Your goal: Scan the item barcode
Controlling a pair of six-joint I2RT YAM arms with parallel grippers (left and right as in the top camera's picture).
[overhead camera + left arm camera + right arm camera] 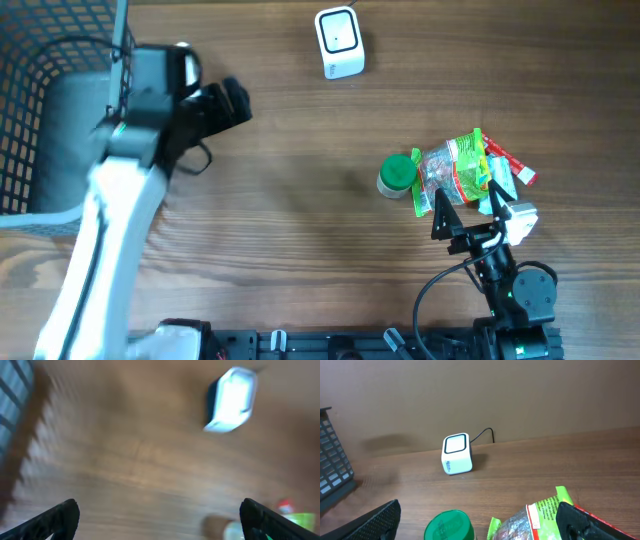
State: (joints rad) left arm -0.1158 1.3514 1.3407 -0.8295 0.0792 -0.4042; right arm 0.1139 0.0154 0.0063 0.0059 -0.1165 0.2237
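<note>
Seen from above, a wooden surface [300, 230] carries one white box-shaped scanner [338, 42] near the far edge. One blue-grey mesh basket [40, 100] sits at the far left. To the right is one jar with a green lid [398, 173], lying just beside a heap of snack packets [460, 168].

The packets overlap, so their exact number cannot be told. A clear-and-green one, a red one [512, 166] and a white one [522, 222] can be made out. The heap stretches roughly left to right across the picture.

The scanner's dark-framed window faces upward. Its body is slightly longer from the far edge toward the near edge than it is wide.

There are two arms. The left end effector [238, 103] hangs just beside the basket with its fingers spread wide, holding nothing. The right end effector [468, 207] is over the near edge of the packet heap, fully spread. Whether it touches the heap cannot be told, and nothing is clamped in it.

The right wrist view best shows the scanner's thin black cable [485, 435], which runs behind it toward a plain brown wall. It also shows the window tilted toward the packets.

The left wrist view is blurred. It shows both finger tips far apart with bare wood between them, and the scanner ahead to the right.
</note>
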